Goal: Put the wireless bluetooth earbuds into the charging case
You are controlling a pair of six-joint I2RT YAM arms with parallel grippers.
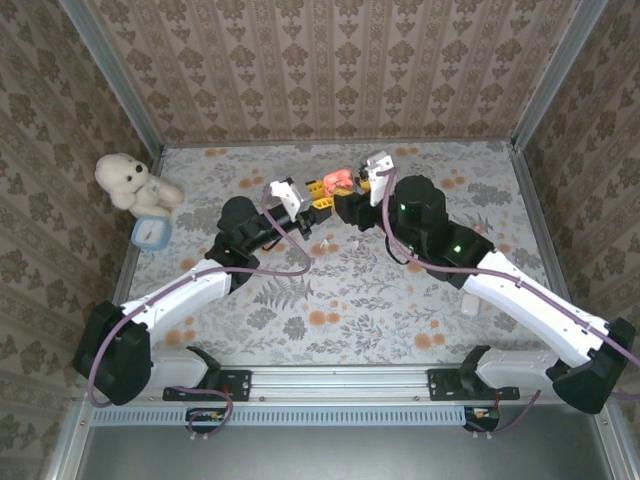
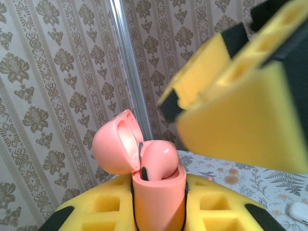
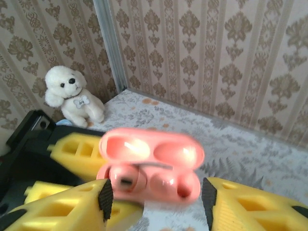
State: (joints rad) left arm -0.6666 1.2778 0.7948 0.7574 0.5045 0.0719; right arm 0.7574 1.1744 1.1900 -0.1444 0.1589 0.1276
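Observation:
The charging case (image 2: pixel 159 192) is coral pink, upright and lid-open, with my left gripper (image 2: pixel 159 204) shut on its lower body. One orange-pink earbud (image 2: pixel 159 161) sits in it, its rounded head above the rim. In the right wrist view the case (image 3: pixel 149 163) is blurred; the earbud (image 3: pixel 126 177) fills the left slot, and what the right slot holds is unclear. My right gripper (image 3: pixel 156 197) is open, one finger on each side of the case, apart from it. From above, both grippers (image 1: pixel 325 197) (image 1: pixel 352 197) meet at the case (image 1: pixel 338 181), mid-table towards the back.
A white toy dog (image 1: pixel 128 180) and a small blue-and-white object (image 1: pixel 150 232) sit at the far left. A small white object (image 2: pixel 299 211) lies on the floral tablecloth to the right of the left gripper. Patterned walls enclose three sides of the table.

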